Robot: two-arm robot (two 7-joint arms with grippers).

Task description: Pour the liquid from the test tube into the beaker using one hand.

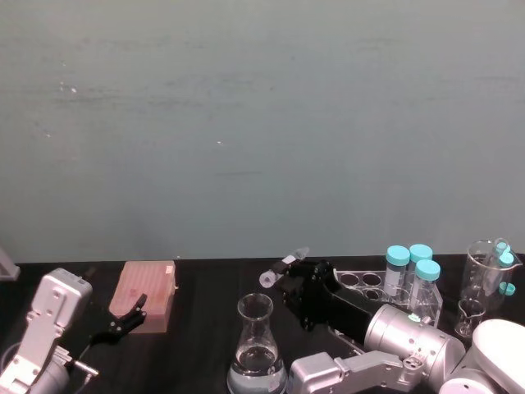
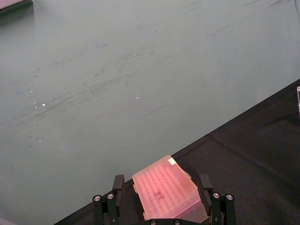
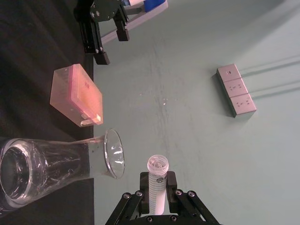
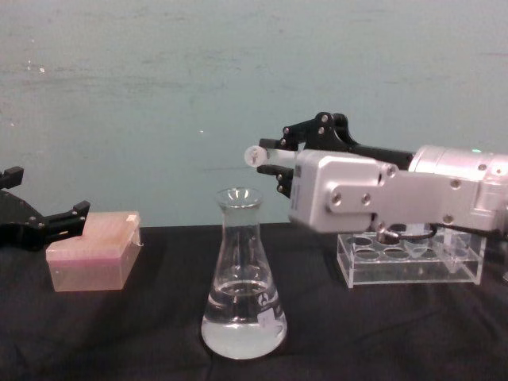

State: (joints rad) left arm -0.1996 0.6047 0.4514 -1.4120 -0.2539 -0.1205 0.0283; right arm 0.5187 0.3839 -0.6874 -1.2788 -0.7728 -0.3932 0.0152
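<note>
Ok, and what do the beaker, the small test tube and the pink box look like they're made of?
The beaker looks like clear glass: glossy, thick flared rim, bright highlights. The test tube, clamped in the right gripper near its rim, seems translucent plastic with printed graduations, though glass can't be ruled out. The pink box by the left gripper looks like frosted, matte plastic.

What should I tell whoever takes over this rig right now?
Right gripper: shut on the test tube, held almost level, mouth just above the beaker rim.
Left gripper: open, idle beside the pink box.
Done: the tube is lifted and tipped; liquid sits in the beaker's base.
Left: no stream shows, and I cannot tell whether the tube holds any liquid. If it does, tipping further over the rim should likely finish the pour.
</note>
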